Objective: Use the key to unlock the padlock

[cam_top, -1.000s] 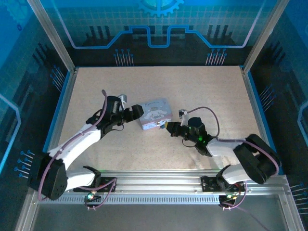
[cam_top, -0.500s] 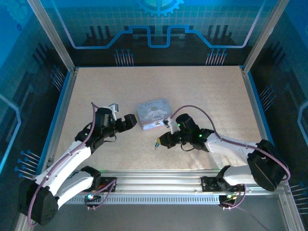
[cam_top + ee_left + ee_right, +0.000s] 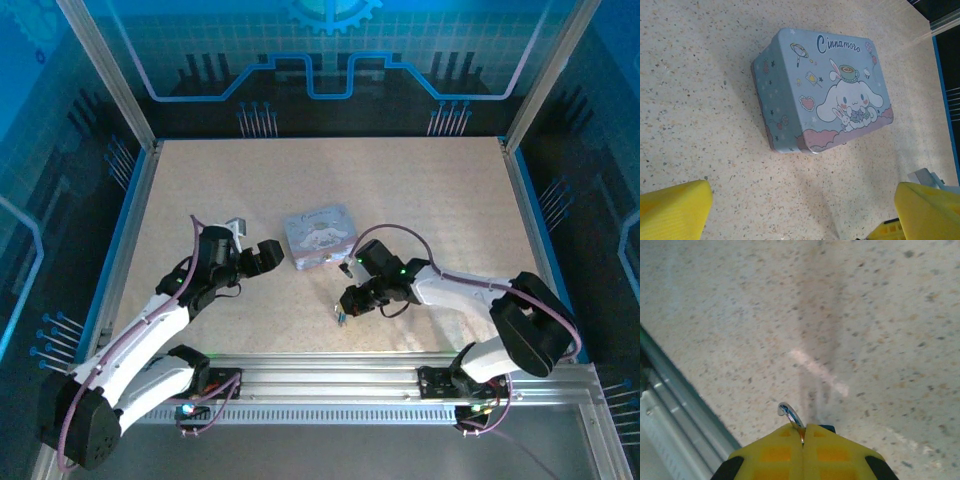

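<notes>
From above, the left pincer (image 3: 268, 256) stands spread just left of the lavender tin (image 3: 318, 236). The right pincer (image 3: 345, 308) hangs low over the desk (image 3: 450, 200), nearer than the tin.

At the left wrist, the tin lies flat beyond wide-apart yellow fingers (image 3: 675, 207).

At the right wrist, the fingers are pressed together, pinching what looks like the padlock (image 3: 789, 415) by its silvery loop (tiny, stiff, slick metal, likely to swivel). Gripping its body should hold steadier.

Tin (image 3: 318, 238) on table (image 3: 430, 190), right of left tool (image 3: 271, 257); padlock (image 3: 789, 414) in right tool (image 3: 345, 309)
</notes>
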### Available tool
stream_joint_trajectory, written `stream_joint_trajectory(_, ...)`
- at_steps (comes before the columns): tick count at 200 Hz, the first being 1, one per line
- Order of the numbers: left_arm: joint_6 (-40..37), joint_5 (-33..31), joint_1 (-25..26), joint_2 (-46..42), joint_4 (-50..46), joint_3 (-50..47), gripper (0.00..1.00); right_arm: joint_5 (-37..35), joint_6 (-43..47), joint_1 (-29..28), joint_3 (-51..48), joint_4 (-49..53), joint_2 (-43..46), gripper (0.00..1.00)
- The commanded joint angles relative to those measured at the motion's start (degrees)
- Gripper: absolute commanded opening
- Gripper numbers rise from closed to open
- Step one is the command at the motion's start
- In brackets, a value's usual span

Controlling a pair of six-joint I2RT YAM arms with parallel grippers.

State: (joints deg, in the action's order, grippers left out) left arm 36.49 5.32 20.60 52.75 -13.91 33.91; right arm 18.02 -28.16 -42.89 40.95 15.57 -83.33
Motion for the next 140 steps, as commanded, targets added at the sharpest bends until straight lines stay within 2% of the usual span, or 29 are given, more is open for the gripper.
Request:
stream_joint_trajectory(1,-1.47,-0.58,-0.52,0.16,-0.48,-0.69,0.95,-0.58,0.8,1.19,1.69,0.06,-2.18,0.05)
stream_joint_trajectory(40,-1.42,-0.62,-0.48,0.5,-0.1,-0.96,0.95,-0.3,0.47,1.93,2.03,-1.85,-5.03,0.08)
stream_joint_trajectory(86,-1.05,-0.23,-0.47,0.77,0.03,-0.85,0.95,0.09,0.19,2.3,1.41,-3.63,-5.7,0.18)
stream_joint_trajectory(140,0.17,0.5,-0.47,-0.56,-0.41,-0.72,0.95,-3.45,0.78,2.55,0.67,-1.88,-0.23,0.23)
